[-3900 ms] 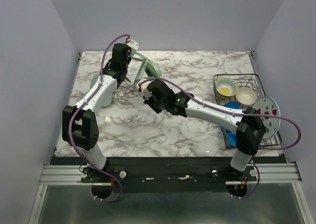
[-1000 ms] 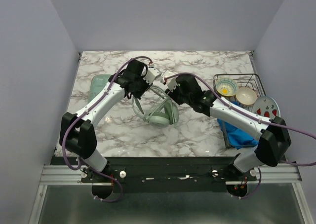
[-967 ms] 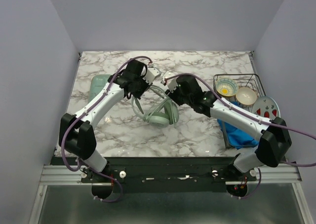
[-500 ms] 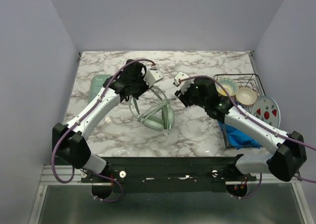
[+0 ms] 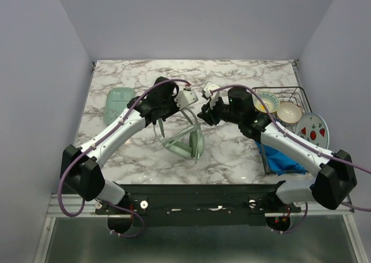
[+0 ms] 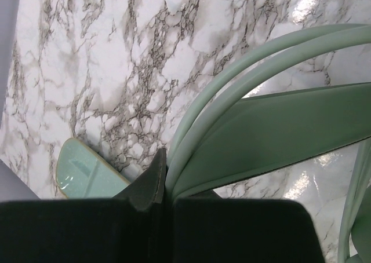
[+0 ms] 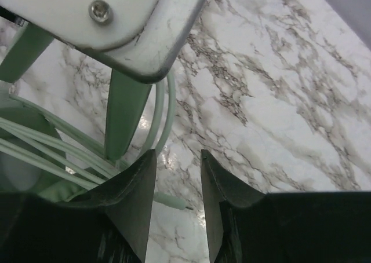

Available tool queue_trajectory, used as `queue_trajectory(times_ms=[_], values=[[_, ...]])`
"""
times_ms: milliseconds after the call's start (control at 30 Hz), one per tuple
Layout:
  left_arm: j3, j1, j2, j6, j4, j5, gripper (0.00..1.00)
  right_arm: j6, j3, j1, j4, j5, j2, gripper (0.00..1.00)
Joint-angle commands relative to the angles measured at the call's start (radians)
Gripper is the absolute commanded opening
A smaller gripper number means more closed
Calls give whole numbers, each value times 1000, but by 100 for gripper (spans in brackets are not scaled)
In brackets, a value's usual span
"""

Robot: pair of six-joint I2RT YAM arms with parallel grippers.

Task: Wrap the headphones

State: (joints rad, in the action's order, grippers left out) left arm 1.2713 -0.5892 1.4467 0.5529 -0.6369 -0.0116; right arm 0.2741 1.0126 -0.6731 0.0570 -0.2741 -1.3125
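The pale mint-green headphones (image 5: pixel 195 143) hang tilted over the middle of the marble table. My left gripper (image 5: pixel 165 112) is shut on their headband (image 6: pixel 272 130), with two runs of the thin cable (image 6: pixel 232 72) passing beside its finger. My right gripper (image 5: pixel 204 116) is just right of it, open and empty. In the right wrist view the right gripper (image 7: pixel 178 182) frames the loose plug end of the cable (image 7: pixel 171 201), which sticks out in the air above the table without touching the fingers. The headband (image 7: pixel 124 109) and more cable loops (image 7: pixel 164 109) sit left of it, under the left wrist's white mount (image 7: pixel 116 19).
The flat mint-green case (image 5: pixel 117 100) lies at the back left, also in the left wrist view (image 6: pixel 87 173). A wire dish rack (image 5: pixel 298 92) at the right holds two bowls (image 5: pixel 266 103) and a plate (image 5: pixel 313 130), with a blue cloth (image 5: pixel 279 159) below.
My left gripper has carried the headphones from the back left to the table's middle and lowered them. My right gripper swung right, then came back in beside the left one.
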Motion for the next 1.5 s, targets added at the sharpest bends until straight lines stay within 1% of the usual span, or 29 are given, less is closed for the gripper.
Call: queue_trajectory(times_ms=[0,200,400,633,733,767,833,867,900,967,1000,1133,1233,1300,1433,1467], values=[[28,-6,-32,-68,68,-64,0,-96,-9,0,-29,-91,-53,43],[42,-1,-9,-120,71,-86,0,-108,-94,0,-31,-102,-24,41],[59,25,11,-163,78,-62,0,-105,-132,0,-32,9,2,41],[31,57,30,-199,94,-41,0,-121,-115,-2,-29,147,62,43],[4,107,24,-214,121,-18,0,-127,-115,0,-31,220,108,46],[-7,147,21,-218,129,-8,0,-124,-115,0,-31,242,119,46],[-32,190,12,-223,140,12,0,-121,-117,0,-31,250,154,48],[-41,218,9,-228,138,69,0,-118,-123,0,-29,251,165,48],[-49,264,6,-232,137,87,0,-116,-123,0,-28,250,182,48],[-81,313,-12,-238,137,126,0,-116,-134,0,-26,260,194,49],[-95,359,-22,-242,140,136,0,-113,-137,0,-26,263,200,49],[-160,457,-55,-274,157,182,0,-107,-149,0,-22,283,206,50],[-191,506,-52,-292,177,205,0,-105,-146,0,-11,300,196,50],[-202,519,-46,-301,184,222,0,-105,-146,0,-8,300,193,50],[-231,578,-48,-304,160,340,0,-105,-147,-2,0,296,200,50],[-240,581,-54,-301,160,341,0,-102,-150,-2,1,296,202,50]])
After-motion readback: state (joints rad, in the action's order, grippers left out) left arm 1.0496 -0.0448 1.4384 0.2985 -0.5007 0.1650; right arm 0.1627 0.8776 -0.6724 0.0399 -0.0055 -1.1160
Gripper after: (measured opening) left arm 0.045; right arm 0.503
